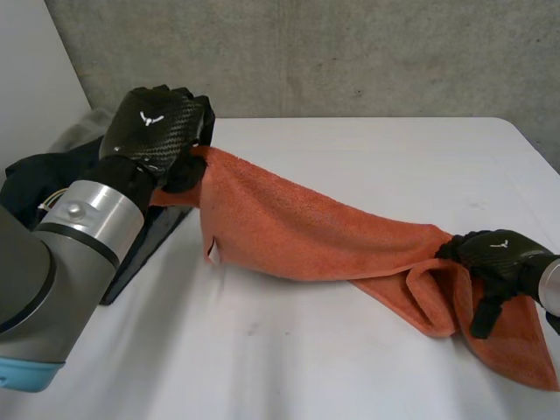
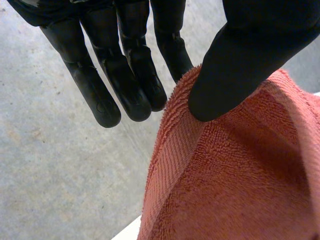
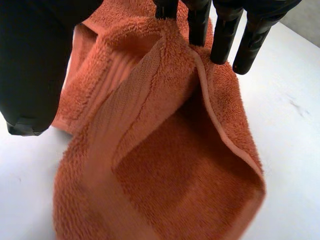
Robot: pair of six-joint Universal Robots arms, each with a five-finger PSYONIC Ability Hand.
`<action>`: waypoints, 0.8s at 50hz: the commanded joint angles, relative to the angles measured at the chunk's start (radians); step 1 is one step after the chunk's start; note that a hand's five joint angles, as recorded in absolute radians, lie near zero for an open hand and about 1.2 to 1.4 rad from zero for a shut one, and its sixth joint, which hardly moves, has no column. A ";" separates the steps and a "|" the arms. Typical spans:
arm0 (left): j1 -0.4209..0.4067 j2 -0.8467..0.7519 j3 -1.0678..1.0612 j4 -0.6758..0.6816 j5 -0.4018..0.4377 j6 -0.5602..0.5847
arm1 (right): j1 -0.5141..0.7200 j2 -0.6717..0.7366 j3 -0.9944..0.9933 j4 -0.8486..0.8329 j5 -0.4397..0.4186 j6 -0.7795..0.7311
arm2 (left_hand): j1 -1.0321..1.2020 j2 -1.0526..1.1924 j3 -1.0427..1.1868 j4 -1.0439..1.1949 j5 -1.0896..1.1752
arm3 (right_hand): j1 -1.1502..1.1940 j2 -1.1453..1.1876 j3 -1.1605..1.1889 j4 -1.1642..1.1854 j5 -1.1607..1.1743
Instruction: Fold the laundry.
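Observation:
An orange towel (image 1: 306, 232) stretches across the white table (image 1: 289, 367) from left to right. My left hand (image 1: 153, 127) holds its left corner raised off the table. In the left wrist view the thumb (image 2: 240, 60) pinches the towel's edge (image 2: 190, 95) against a straight finger (image 2: 170, 50). My right hand (image 1: 494, 254) is at the towel's right end, where the cloth bunches into a raised fold (image 1: 433, 293). In the right wrist view its fingers (image 3: 225, 35) are straight, the towel's edge (image 3: 200, 65) rises against them, and the thumb (image 3: 35, 65) stands apart beside the cloth.
A pile of dark clothes (image 1: 35, 179) with a grey piece (image 1: 79, 131) lies at the table's left edge. A dark cloth (image 1: 149, 241) lies under my left forearm. A concrete wall stands behind the table's far edge.

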 commanded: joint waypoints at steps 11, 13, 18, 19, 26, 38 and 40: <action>0.020 -0.001 -0.001 0.005 -0.003 -0.006 | 0.016 -0.037 0.020 -0.240 0.019 0.156 | 0.264 0.199 0.205 0.198 0.256 | 0.301 0.277 0.283 0.263 0.262; 0.029 -0.006 0.000 0.006 -0.003 -0.007 | 0.010 -0.076 0.013 -0.202 0.016 0.170 | 0.264 0.199 0.205 0.198 0.256 | 0.345 0.322 0.327 0.307 0.306; 0.038 -0.011 0.002 0.006 -0.004 -0.007 | -0.007 -0.107 -0.015 -0.122 0.010 0.227 | 0.264 0.199 0.205 0.198 0.256 | 0.296 0.272 0.278 0.257 0.257; 0.038 -0.011 0.002 0.006 -0.004 -0.007 | -0.016 -0.107 -0.018 -0.116 0.007 0.236 | 0.264 0.199 0.205 0.198 0.256 | 0.270 0.246 0.251 0.231 0.230; 0.038 -0.009 0.008 0.006 -0.003 -0.007 | -0.137 -0.101 -0.041 -0.101 -0.018 0.247 | 0.264 0.199 0.205 0.198 0.256 | 0.040 0.016 0.022 0.002 0.001; 0.038 -0.011 0.018 0.008 -0.003 -0.009 | -0.147 0.112 -0.087 -0.108 -0.036 0.156 | 0.264 0.199 0.205 0.198 0.256 | 0.064 0.040 0.046 0.025 0.024; 0.038 -0.011 0.018 0.008 -0.003 -0.009 | -0.144 0.156 -0.102 -0.119 -0.033 0.146 | 0.264 0.199 0.205 0.198 0.256 | 0.067 0.043 0.049 0.028 0.027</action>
